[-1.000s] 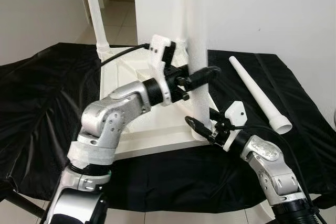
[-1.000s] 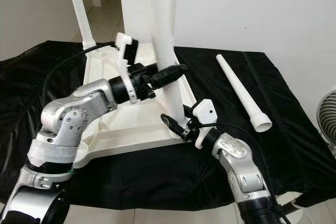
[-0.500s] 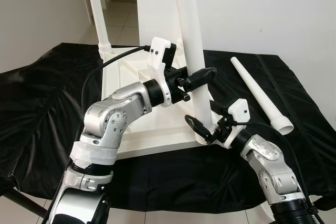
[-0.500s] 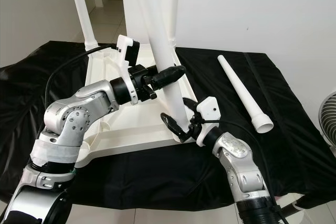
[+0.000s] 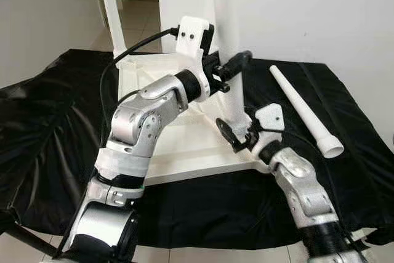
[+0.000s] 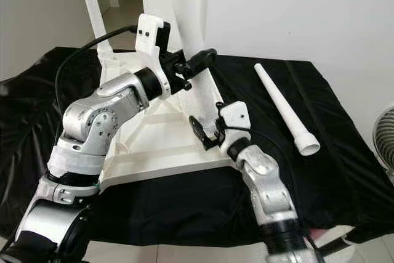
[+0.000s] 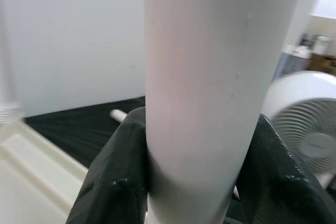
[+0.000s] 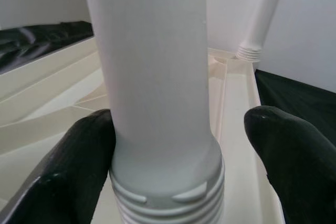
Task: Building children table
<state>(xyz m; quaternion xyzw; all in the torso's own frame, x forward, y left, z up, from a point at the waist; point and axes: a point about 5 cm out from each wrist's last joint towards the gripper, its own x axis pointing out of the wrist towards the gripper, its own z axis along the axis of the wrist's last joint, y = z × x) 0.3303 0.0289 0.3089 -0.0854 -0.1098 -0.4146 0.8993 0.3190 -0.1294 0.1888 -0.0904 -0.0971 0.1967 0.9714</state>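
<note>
Left wrist view shows your left tool clamped on the table leg; right tool straddles its threaded base, loose. Tilt it and threads may cross.

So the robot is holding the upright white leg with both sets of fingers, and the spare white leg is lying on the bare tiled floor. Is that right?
Not quite. The spare leg lies on the black cloth, not on bare tiles, as the left eye view shows. The rest holds: the left gripper clasps the upright leg higher up, and the right gripper sits around its threaded base.
</note>
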